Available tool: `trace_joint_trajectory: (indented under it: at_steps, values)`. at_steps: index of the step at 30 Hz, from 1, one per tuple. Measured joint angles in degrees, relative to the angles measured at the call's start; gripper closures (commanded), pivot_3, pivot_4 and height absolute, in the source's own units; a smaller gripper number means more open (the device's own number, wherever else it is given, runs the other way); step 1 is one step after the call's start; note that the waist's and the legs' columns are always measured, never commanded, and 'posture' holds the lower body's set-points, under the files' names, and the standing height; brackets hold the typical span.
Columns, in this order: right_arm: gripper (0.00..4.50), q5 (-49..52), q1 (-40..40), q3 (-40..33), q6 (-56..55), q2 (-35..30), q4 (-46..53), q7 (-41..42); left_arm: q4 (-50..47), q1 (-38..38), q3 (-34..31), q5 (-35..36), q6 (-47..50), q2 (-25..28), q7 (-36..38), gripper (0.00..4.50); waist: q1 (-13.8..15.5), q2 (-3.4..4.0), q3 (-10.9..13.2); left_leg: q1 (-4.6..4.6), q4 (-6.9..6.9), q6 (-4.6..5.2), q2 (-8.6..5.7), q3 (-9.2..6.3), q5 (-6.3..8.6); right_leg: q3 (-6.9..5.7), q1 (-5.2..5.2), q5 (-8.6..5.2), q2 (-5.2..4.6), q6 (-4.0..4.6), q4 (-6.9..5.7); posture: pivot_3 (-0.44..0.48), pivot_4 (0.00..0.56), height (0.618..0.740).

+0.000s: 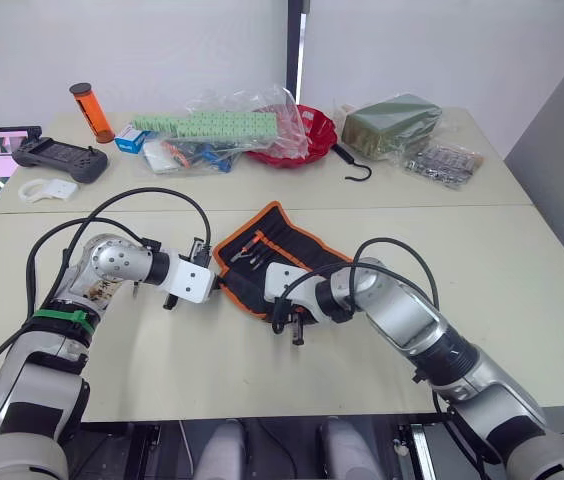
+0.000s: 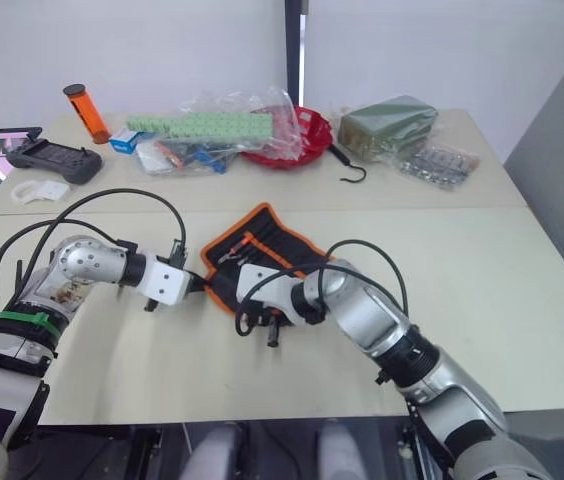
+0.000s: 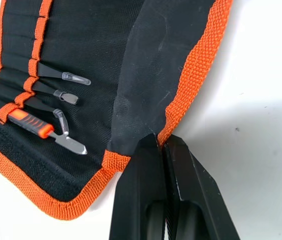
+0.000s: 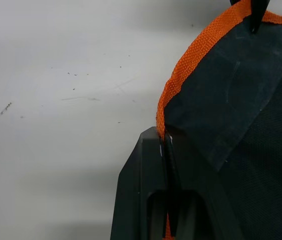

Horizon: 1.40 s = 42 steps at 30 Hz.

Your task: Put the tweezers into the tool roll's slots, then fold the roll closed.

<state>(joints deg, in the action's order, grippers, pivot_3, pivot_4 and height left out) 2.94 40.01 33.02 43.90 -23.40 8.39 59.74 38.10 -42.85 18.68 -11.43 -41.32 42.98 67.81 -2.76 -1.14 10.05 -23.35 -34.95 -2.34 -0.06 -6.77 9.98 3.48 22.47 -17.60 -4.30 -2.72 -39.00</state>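
Left gripper (image 3: pixel 160 142): jaws pressed together on the orange-trimmed edge of the tool roll (image 3: pixel 151 65), the fabric pinched between the fingertips

Right gripper (image 4: pixel 164 137): jaws clamped on the roll's orange trim at another edge, black fabric running off to one side of the fingers

Tool roll: lay on the beige table (image 1: pixel 462 260) between the two grippers, one flap lifted and partly folded over the inner panel

Tweezers (image 3: pixel 63 76): three black ones sat in the slots (image 3: pixel 31 67) just beyond the left jaws – tips out, handles tucked under the orange stitching

Orange-handled tool (image 3: pixel 41 131): lay beside the tweezers, nearest the roll's hem

Farther off: red bowl (image 1: pixel 312 135) and black hook (image 1: pixel 352 165) – well apart from both jaws
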Motion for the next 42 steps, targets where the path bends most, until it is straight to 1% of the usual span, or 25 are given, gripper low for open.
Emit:
trace_joint_trajectory:
  at_steps: [4, 5, 8, 11, 14, 15, 19, 25, 26, 27, 30, 31, 32, 33, 34, 36, 39, 40, 42]
  values:
    - [3.07, 3.11, -0.72, -1.89, 1.42, 0.75, 0.24, 0.20, 0.29, -0.67, 0.40, -1.06, -0.06, 0.00, -0.45, 4.50, 0.00, 0.00, 0.00, 0.00, -0.01, 0.00, 0.00, 0.00, 0.00, 0.00, -0.01, 0.00, 0.00, 0.00, 0.00, 0.000, 0.150, 0.740]
    - [2.64, 5.45, -1.18, -3.66, 3.14, 0.77, 0.87, 0.76, 0.32, -0.93, 0.59, -1.51, -0.09, -0.02, -0.71, 4.50, 0.01, 0.00, 0.00, -0.02, -0.02, 0.00, 0.00, -0.01, 0.00, 0.00, -0.01, 0.00, 0.00, 0.00, 0.00, 0.000, 0.150, 0.740]
    - [1.62, 12.38, -2.12, -11.02, 6.40, -0.26, 3.61, 2.64, 0.32, -1.00, 0.72, -2.00, -0.11, -0.04, -1.19, 4.50, 0.10, -0.01, 0.00, 0.00, -0.09, 0.00, -0.02, -0.02, 0.00, 0.00, -0.09, 0.04, -0.02, -0.06, 0.01, 0.000, 0.150, 0.740]
    - [0.55, 14.90, -2.26, -15.81, 6.76, 0.42, 3.50, 1.22, 0.32, -1.00, 0.83, -2.11, -0.09, -0.03, -1.34, 4.50, 0.10, 0.00, 0.00, 0.04, -0.08, 0.00, 0.00, -0.02, 0.00, 0.00, -0.10, 0.03, 0.02, -0.06, 0.01, 0.000, 0.150, 0.740]
    - [0.55, 16.99, -2.46, -18.59, 6.51, 4.48, 0.75, -1.67, 0.26, -1.00, 0.89, -2.20, -0.08, -0.03, -1.35, 4.50, -0.09, -0.01, 0.00, 0.07, -0.06, 0.00, 0.01, -0.02, 0.00, 0.00, -0.10, 0.04, 0.02, -0.06, -0.01, 0.000, 0.150, 0.740]
    - [0.77, 16.83, -2.47, -18.32, 5.80, 6.05, -1.70, -3.09, 0.15, -1.01, 0.95, -2.20, -0.08, -0.05, -1.45, 4.50, -0.10, -0.01, 0.00, 0.06, -0.06, 0.00, -0.01, -0.02, 0.00, 0.00, -0.09, 0.04, 0.01, -0.06, -0.03, 0.000, 0.150, 0.740]
    - [2.15, 14.88, -2.66, -17.51, 0.80, 8.54, -9.35, -6.00, 0.09, -1.00, 1.13, -2.20, -0.07, -0.15, -1.94, 4.50, 0.00, -0.01, 0.00, 0.04, -0.10, 0.00, -0.04, -0.02, 0.00, 0.00, -0.10, 0.04, -0.01, -0.06, -0.04, 0.000, 0.150, 0.740]
    - [4.23, 11.21, -5.04, -13.58, -6.56, 10.75, -16.68, -7.39, 0.09, -0.99, 1.20, -2.21, 0.14, -0.08, -2.02, 4.50, -0.08, 0.00, 0.00, 0.06, -0.09, 0.00, -0.04, -0.03, 0.00, 0.00, -0.09, 0.04, 0.00, -0.07, -0.07, 0.000, 0.150, 0.740]
    - [4.47, 10.76, -5.19, -13.04, -7.26, 10.90, -17.49, -7.38, -0.01, -0.93, 1.18, -2.02, 0.64, -0.08, -1.88, 4.50, -0.08, 0.00, 0.00, 0.05, -0.10, 0.00, -0.03, -0.03, 0.00, 0.00, -0.09, 0.04, 0.00, -0.07, -0.07, 0.000, 0.150, 0.740]
    - [4.49, 10.29, -5.21, -12.71, -8.07, 10.91, -17.95, -7.42, -0.29, -0.78, 1.11, -1.68, 1.75, -0.08, -1.58, 4.21, -0.09, 0.00, 0.00, 0.06, -0.11, 0.00, -0.03, -0.03, 0.00, 0.01, -0.09, 0.04, 0.00, -0.07, -0.08, 0.000, 0.150, 0.740]
    - [4.50, 7.98, -4.84, -11.13, -12.12, 10.96, -20.36, -7.85, -2.18, 0.81, -0.10, 2.40, 7.48, -0.09, 1.33, 3.33, -0.34, -0.01, -0.02, 0.20, -0.09, 0.01, -0.01, -0.04, 0.00, 0.00, -0.19, 0.04, 0.02, -0.07, -0.10, 0.000, 0.150, 0.740]
    - [4.50, 7.59, -4.81, -10.93, -13.09, 11.07, -21.16, -7.84, -3.14, 1.44, -0.62, 4.40, 9.57, 0.18, 3.08, 2.84, -0.36, -0.02, -0.02, 0.22, -0.10, 0.01, -0.01, -0.07, 0.00, 0.00, -0.22, 0.04, 0.04, -0.08, -0.10, 0.000, 0.150, 0.740]
    - [4.50, 7.43, -4.88, -10.74, -13.63, 11.20, -21.51, -7.77, -4.55, 2.90, -1.77, 7.26, 12.04, 0.79, 5.20, 2.59, -0.71, -0.01, -0.03, 0.22, -0.09, 0.01, -0.01, -0.06, -0.01, 0.01, -0.22, 0.04, 0.03, -0.07, -0.12, 0.000, 0.150, 0.740]
    - [4.50, 7.33, -4.89, -10.64, -13.85, 11.20, -21.58, -7.62, -5.25, 3.90, -2.61, 9.51, 14.46, 1.28, 6.74, 2.24, -0.78, -0.01, -0.03, 0.23, -0.10, 0.01, -0.01, -0.07, -0.01, 0.01, -0.22, 0.04, 0.03, -0.07, -0.15, 0.000, 0.150, 0.740]
    - [4.50, 7.23, -4.88, -10.43, -13.97, 11.17, -21.57, -7.43, -6.09, 4.95, -3.96, 11.77, 17.22, 1.76, 8.05, 1.86, -0.85, -0.01, -0.03, 0.22, -0.09, 0.01, 0.00, -0.10, 0.00, 0.01, -0.21, 0.04, 0.06, -0.07, -0.17, 0.000, 0.150, 0.740]
    - [4.50, 7.21, -4.91, -10.06, -14.08, 10.80, -21.51, -7.06, -7.63, 6.31, -7.75, 17.37, 24.30, 2.87, 9.88, 1.25, -0.77, -0.01, -0.03, 0.20, -0.12, 0.01, -0.02, -0.21, 0.00, 0.00, -0.23, 0.04, 0.07, -0.07, -0.19, 0.000, 0.150, 0.740]
    - [4.50, 7.17, -4.97, -9.97, -14.07, 10.38, -21.34, -6.57, -11.77, 7.24, -13.57, 24.60, 34.97, 3.31, 9.85, 0.25, -0.53, -0.03, -0.04, 0.22, -0.16, 0.01, -0.08, -0.26, 0.00, 0.00, -0.32, 0.04, 0.04, -0.08, -0.18, 0.000, 0.150, 0.740]
    - [4.50, 7.04, -4.98, -9.81, -14.07, 10.14, -21.10, -6.39, -13.54, 7.39, -15.61, 27.75, 40.42, 2.75, 8.93, 0.03, -0.45, -0.03, -0.04, 0.21, -0.17, 0.01, -0.08, -0.26, 0.00, 0.00, -0.33, 0.04, 0.04, -0.08, -0.17, 0.000, 0.150, 0.740]
    - [4.50, 6.74, -5.10, -9.04, -13.97, 9.42, -20.11, -5.98, -17.27, 7.40, -19.38, 33.02, 50.59, 1.47, 5.82, 0.03, -0.35, -0.04, -0.05, 0.20, -0.19, 0.01, -0.08, -0.30, 0.00, -0.01, -0.33, 0.03, 0.05, -0.09, -0.18, 0.000, 0.150, 0.740]
